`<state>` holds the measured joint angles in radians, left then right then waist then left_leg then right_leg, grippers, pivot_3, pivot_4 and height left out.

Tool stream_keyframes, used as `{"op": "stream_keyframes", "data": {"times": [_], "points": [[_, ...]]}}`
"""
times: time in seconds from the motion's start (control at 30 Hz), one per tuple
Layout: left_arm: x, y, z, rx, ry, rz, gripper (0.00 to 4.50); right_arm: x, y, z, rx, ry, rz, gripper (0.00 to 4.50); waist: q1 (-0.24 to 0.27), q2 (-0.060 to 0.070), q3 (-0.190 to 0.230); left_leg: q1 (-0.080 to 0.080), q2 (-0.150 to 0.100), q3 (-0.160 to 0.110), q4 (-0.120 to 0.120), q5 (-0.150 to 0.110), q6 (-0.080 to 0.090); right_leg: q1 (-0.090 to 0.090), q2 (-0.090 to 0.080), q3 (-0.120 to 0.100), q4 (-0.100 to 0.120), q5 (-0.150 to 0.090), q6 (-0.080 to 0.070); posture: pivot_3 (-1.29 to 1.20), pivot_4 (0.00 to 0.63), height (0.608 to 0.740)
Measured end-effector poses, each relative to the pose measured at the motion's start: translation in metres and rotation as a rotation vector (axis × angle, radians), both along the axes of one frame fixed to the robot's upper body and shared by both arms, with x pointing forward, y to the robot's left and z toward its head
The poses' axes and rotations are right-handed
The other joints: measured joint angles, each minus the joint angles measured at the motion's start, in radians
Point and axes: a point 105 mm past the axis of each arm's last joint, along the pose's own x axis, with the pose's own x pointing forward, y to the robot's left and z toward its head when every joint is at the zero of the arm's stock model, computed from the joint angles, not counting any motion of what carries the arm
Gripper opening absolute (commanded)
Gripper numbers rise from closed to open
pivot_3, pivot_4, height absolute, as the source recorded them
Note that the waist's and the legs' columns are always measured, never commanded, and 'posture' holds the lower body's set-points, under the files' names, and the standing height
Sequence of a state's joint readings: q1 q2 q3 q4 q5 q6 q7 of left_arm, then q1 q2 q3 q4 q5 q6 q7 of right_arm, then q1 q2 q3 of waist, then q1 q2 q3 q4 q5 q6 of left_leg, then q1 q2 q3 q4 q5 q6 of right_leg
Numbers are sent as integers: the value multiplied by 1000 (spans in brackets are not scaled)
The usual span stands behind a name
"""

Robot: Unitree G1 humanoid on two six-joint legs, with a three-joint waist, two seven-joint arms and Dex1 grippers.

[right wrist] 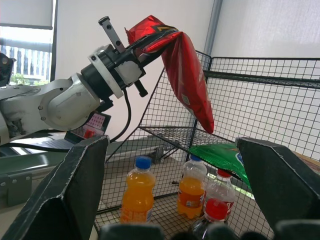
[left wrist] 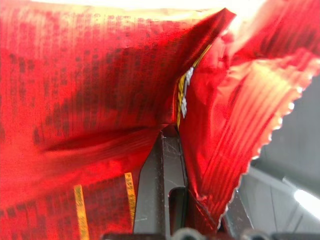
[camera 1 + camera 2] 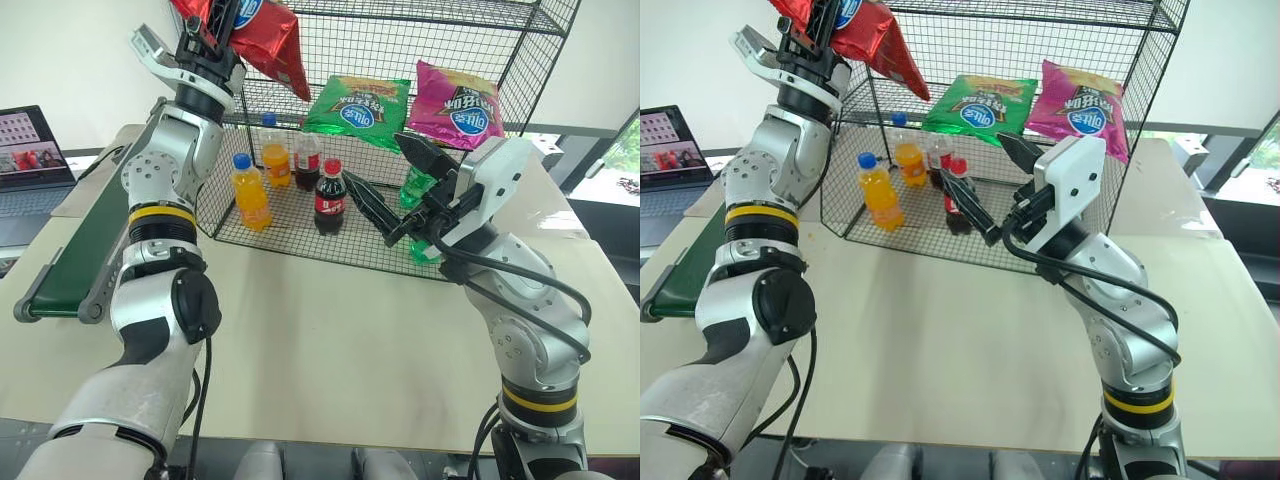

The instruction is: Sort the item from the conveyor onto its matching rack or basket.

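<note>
The left gripper [image 3: 215, 30], jaws clamped on the red bag [image 3: 265, 35], is holding it high at the frame's upper left beside the rack [image 3: 420, 60], unplaced, while the right gripper [image 3: 390, 185] is hanging wide open and empty.

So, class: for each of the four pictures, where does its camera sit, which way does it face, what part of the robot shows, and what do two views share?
Left eye: on the head, looking forward and down at the black wire rack; both arms show.
Right eye: beside it, same scene; left gripper holds the red snack bag.
Left wrist: faces along its own fingers into the bag.
Right wrist: between the open right gripper fingers, facing rack and left arm.
Shared: all four views show the red bag.
</note>
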<state>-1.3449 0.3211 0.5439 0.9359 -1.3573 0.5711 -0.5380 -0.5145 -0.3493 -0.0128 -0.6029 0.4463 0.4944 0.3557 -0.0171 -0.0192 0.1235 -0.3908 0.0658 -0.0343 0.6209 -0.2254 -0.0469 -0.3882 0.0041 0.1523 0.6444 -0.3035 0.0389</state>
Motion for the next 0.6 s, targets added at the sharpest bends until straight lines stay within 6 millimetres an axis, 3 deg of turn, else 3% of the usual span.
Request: {"op": "stream_keyframes", "data": {"times": [0.1,0.33,0.43,0.6], "points": [[12,8,-21,-19,74,34,26,-1,0,1,2,-3,-4,4500,-2,0,0,0,0,0,-1,0,0,0,0,0,0,0,0,0,150,738],[33,18,-96,23,349,94,26,-2,0,1,-4,-2,-8,4500,0,0,0,-1,0,0,0,0,0,0,0,0,1,0,0,0,150,738],[35,18,-102,11,406,92,26,-2,0,1,-5,0,-8,4500,4,0,0,-2,0,-1,1,0,0,0,0,0,1,0,0,0,150,738],[33,26,-95,14,449,156,26,-2,1,0,-5,2,-6,4500,3,0,0,-1,0,-1,1,0,0,0,0,0,2,0,0,0,150,738]]}}
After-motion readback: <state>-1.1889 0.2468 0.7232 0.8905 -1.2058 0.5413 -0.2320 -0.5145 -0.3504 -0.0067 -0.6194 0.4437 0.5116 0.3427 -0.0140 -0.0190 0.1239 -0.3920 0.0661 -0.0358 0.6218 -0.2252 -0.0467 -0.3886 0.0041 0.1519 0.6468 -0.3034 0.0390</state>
